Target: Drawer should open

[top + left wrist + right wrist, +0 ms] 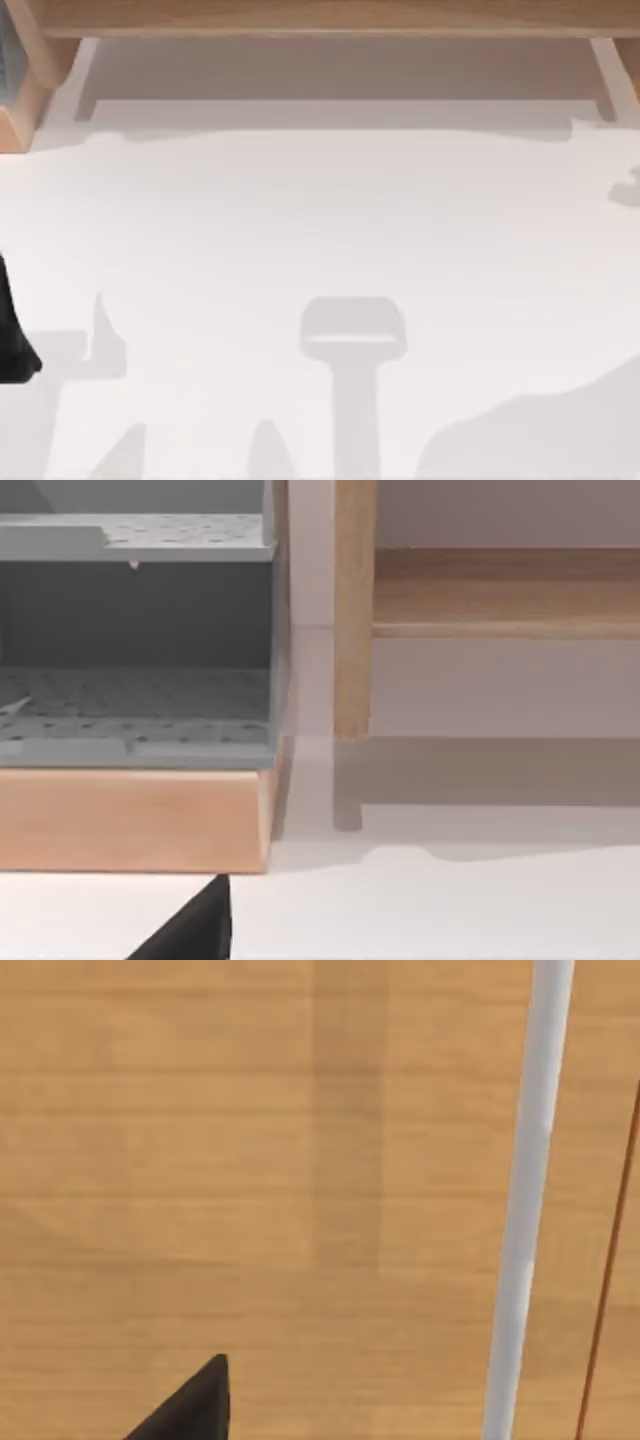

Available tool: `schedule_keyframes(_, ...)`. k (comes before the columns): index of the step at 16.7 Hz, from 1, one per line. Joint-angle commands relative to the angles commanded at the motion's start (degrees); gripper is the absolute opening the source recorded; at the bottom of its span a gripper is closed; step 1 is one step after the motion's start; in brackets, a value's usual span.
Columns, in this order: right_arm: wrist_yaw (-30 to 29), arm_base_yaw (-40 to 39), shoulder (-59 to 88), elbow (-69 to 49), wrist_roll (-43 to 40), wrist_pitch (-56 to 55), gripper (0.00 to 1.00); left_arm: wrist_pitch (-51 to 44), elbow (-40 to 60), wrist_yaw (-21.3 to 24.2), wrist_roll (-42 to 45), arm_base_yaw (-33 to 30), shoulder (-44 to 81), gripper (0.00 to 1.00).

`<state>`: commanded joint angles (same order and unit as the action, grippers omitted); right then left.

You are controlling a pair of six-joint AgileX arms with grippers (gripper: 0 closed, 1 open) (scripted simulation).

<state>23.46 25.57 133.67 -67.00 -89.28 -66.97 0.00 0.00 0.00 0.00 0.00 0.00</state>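
A white table (320,250) spreads below a wooden cabinet (330,15) along its far edge. The right wrist view looks close onto the wooden drawer front (250,1160), crossed by its pale bar handle (525,1200). The left arm (12,330) sits at the table's left edge. How far either claw is open I cannot tell.

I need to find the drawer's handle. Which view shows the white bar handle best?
The right wrist view: the white bar handle runs close across a wooden front. The top and left wrist views give no clear handle.

White tabletop (320,260) open; wooden cabinet (330,18) blocks far edge.
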Motion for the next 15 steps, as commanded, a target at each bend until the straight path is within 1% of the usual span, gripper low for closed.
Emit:
schedule_keyframes(3, -0.6, -0.6, 1.2, -2.5, 0.0, 1.4, 1.0, 0.0, 0.0, 0.0, 0.0, 0.0, 0.0, 1.0)
schedule_keyframes(6, -0.6, -0.6, 1.2, -2.6, 0.0, 1.4, 1.0, 0.0, 0.0, 0.0, 0.0, 0.0, 0.0, 1.0)
schedule_keyframes(15, -0.6, -0.6, 1.2, -2.6, 0.0, 1.4, 0.32, 0.0, 0.0, 0.0, 0.0, 0.0, 0.0, 1.0)
